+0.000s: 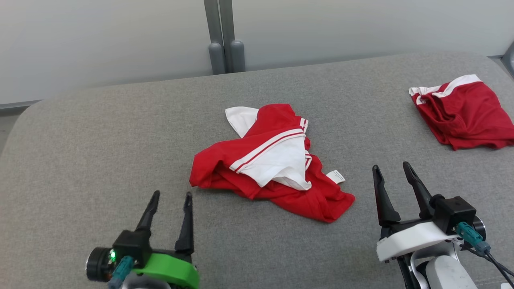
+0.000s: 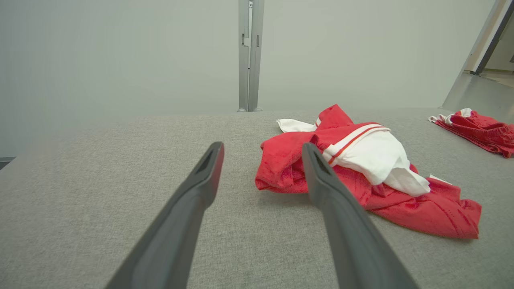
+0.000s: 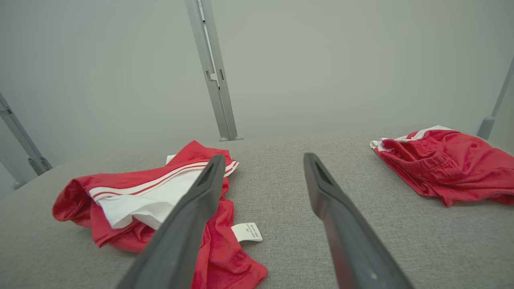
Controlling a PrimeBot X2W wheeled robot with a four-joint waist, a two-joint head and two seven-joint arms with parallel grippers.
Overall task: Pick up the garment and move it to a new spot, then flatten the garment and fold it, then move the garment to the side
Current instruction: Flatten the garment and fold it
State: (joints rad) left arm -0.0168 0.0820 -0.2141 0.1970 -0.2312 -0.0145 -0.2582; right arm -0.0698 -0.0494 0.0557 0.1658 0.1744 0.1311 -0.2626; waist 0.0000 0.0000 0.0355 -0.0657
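Crumpled red-and-white garment (image 1: pixel 273 168) lies bunched on the grey desk (image 1: pixel 100 160), white panel uppermost, label (image 1: pixel 335 176) poking out at its near right edge. Left claw (image 1: pixel 172 194) hovers off its near left side, right claw (image 1: pixel 390 165) off its right. Both are spread wide and empty; I judge them staged for a two-sided pickup. A second red garment (image 1: pixel 466 112) sits well apart, far right of it, probably already set aside.

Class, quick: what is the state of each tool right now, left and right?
Left tool: open, holding nothing, apart from the crumpled garment.
Right tool: open, holding nothing.
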